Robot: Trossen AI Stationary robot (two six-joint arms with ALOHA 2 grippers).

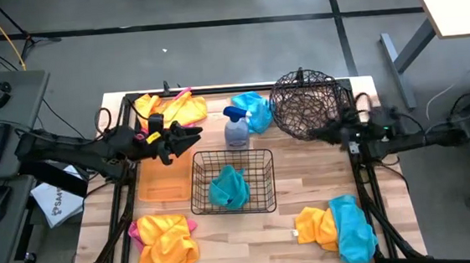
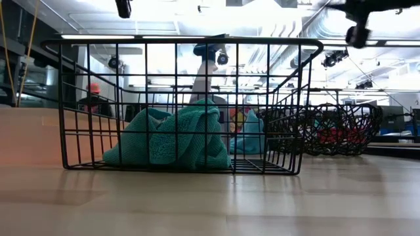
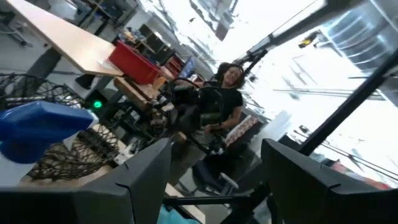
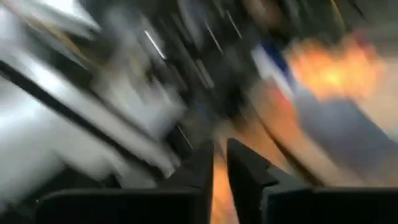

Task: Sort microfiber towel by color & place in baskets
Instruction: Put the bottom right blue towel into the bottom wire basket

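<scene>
A rectangular black wire basket (image 1: pixel 232 182) stands mid-table with one turquoise towel (image 1: pixel 228 187) bunched on its floor; the low view shows that towel (image 2: pixel 172 139) too. The flat orange tray (image 1: pixel 163 184) lies to the basket's left. The round dark wire basket (image 1: pixel 304 102) stands at the far right. Loose towels lie in heaps: orange with pink (image 1: pixel 171 110) at the far left, turquoise (image 1: pixel 254 109) at the far middle, orange over pink (image 1: pixel 166 243) at the near left, orange beside turquoise (image 1: pixel 342 225) at the near right. My left gripper (image 1: pixel 190 140) hovers open above the tray's far right corner. My right gripper (image 1: pixel 319 131) is shut and empty beside the round basket's near side.
A grey spray bottle with a blue trigger (image 1: pixel 236 130) stands upright between the far turquoise towel and the black basket. Bare wood lies along the near edge between the two near heaps. A seated person (image 3: pixel 225 99) shows in the room beyond the table.
</scene>
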